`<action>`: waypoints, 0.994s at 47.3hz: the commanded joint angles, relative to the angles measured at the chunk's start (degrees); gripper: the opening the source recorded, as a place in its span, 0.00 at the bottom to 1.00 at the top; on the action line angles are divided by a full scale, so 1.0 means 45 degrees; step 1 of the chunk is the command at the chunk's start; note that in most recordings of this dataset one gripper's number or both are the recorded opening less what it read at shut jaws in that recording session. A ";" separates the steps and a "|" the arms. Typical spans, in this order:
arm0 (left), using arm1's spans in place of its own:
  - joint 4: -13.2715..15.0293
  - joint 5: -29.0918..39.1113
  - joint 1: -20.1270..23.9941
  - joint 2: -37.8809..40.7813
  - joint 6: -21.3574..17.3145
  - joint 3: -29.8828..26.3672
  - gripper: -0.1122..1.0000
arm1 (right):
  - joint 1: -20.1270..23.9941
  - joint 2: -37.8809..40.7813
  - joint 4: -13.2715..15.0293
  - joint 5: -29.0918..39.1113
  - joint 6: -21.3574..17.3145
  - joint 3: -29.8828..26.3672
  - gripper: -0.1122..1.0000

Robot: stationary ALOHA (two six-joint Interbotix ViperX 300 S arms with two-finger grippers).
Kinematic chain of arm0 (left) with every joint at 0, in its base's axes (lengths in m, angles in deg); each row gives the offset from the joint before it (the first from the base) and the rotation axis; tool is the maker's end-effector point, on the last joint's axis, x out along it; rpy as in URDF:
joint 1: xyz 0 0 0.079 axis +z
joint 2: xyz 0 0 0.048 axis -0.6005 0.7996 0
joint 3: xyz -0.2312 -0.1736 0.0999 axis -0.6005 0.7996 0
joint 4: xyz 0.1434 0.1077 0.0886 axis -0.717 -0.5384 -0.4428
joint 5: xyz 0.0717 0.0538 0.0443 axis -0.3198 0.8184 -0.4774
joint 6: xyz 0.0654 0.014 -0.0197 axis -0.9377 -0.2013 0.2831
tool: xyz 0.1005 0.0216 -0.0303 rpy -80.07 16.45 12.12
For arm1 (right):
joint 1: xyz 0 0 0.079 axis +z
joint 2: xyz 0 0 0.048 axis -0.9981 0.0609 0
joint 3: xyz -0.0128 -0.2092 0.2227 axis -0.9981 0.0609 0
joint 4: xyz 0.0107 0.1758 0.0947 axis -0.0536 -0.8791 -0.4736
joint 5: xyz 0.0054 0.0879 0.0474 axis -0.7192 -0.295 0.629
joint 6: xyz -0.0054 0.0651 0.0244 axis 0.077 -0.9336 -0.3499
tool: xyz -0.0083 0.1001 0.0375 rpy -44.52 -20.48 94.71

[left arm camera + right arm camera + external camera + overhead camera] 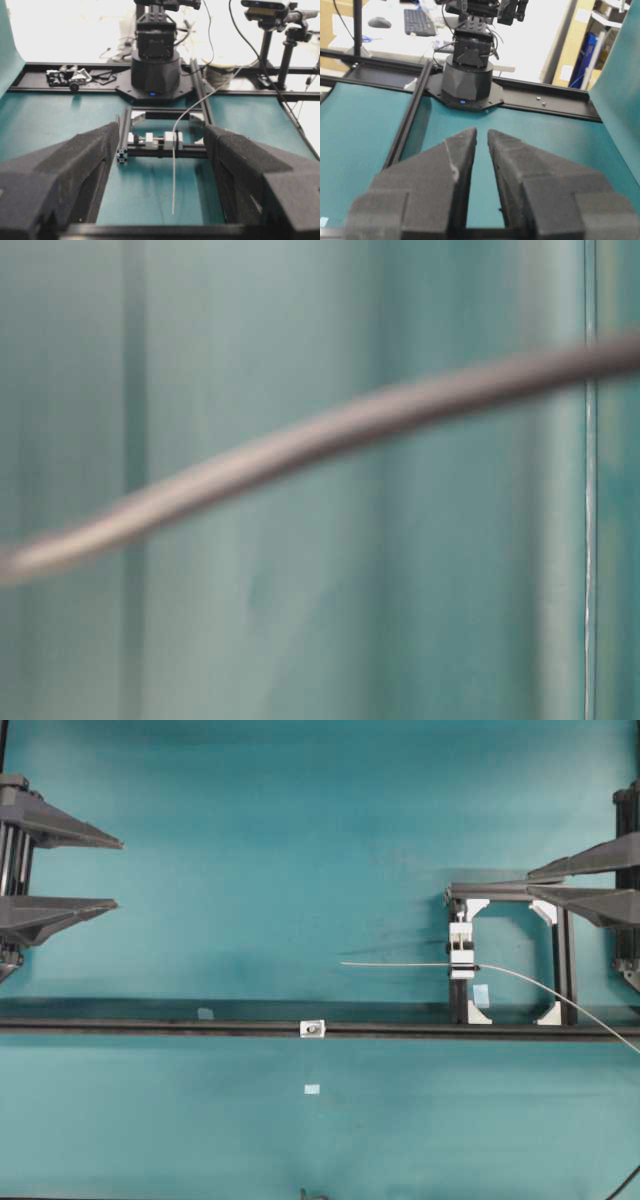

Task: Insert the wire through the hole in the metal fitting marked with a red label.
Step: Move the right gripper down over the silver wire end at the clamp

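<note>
The wire (400,964) is a thin silvery strand held in a white clamp (461,952). Its free end points left and its tail curves off to the lower right. The small whitish metal fitting (313,1029) sits on the long black rail (150,1027), and the hole (313,1030) shows as a dark spot at its centre. No red label can be made out. My left gripper (118,874) is open at the far left, empty, and looks along the wire (173,175) toward the clamp (170,139). My right gripper (531,884) hovers over the clamp's black frame (566,960), its fingers a narrow gap apart and empty (482,131).
Pale-blue tape squares (312,1089) (205,1013) (481,994) lie on the teal mat. The table-level view holds only a blurred close strand of the wire (320,440). Each wrist view faces the other arm's base (155,70) (467,75).
</note>
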 commanded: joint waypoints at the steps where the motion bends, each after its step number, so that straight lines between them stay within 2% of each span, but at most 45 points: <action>1: 0.0645 -0.0156 0.0840 0.0410 0.0059 -0.0566 0.32 | -0.0234 0.0137 0.0000 -0.0098 0.0020 -0.0098 0.32; 3: 0.0625 -0.0117 0.1152 0.0645 0.0078 -0.0625 0.30 | -0.0449 0.0234 0.0000 -0.0098 0.0000 -0.0098 0.30; 8: 0.0625 -0.0098 0.1621 0.1543 0.0156 -0.0820 0.12 | -0.0918 0.0664 0.0000 -0.0137 -0.0020 -0.0039 0.12; 13: 0.0625 -0.0098 0.1641 0.2520 0.0254 -0.1035 0.05 | -0.1055 0.1270 0.0000 -0.0059 -0.0156 -0.0039 0.07; 24: 0.0625 -0.0156 0.1563 0.3867 0.0215 -0.1289 0.09 | -0.1055 0.2441 0.0000 0.0430 -0.0840 -0.0254 0.07; 28: 0.0527 -0.0215 0.1504 0.4199 0.0078 -0.1289 0.17 | -0.1055 0.2695 0.0000 0.0488 -0.1016 -0.0273 0.08; 31: 0.0469 -0.0312 0.1465 0.4512 0.0020 -0.1250 0.28 | -0.1055 0.2832 0.0000 0.0449 -0.1094 -0.0234 0.09; 36: 0.0449 -0.0469 0.1426 0.5020 -0.0234 -0.1230 0.54 | -0.1055 0.3047 0.0000 0.0449 -0.1094 -0.0195 0.24; 42: 0.0449 -0.0781 0.1367 0.5625 -0.0625 -0.1230 0.84 | -0.1055 0.3340 0.0000 0.0488 -0.1113 -0.0234 0.54; 47: 0.0449 -0.1172 0.1348 0.5957 -0.0859 -0.1191 0.84 | -0.1074 0.3633 0.0000 0.0488 -0.1172 -0.0273 0.82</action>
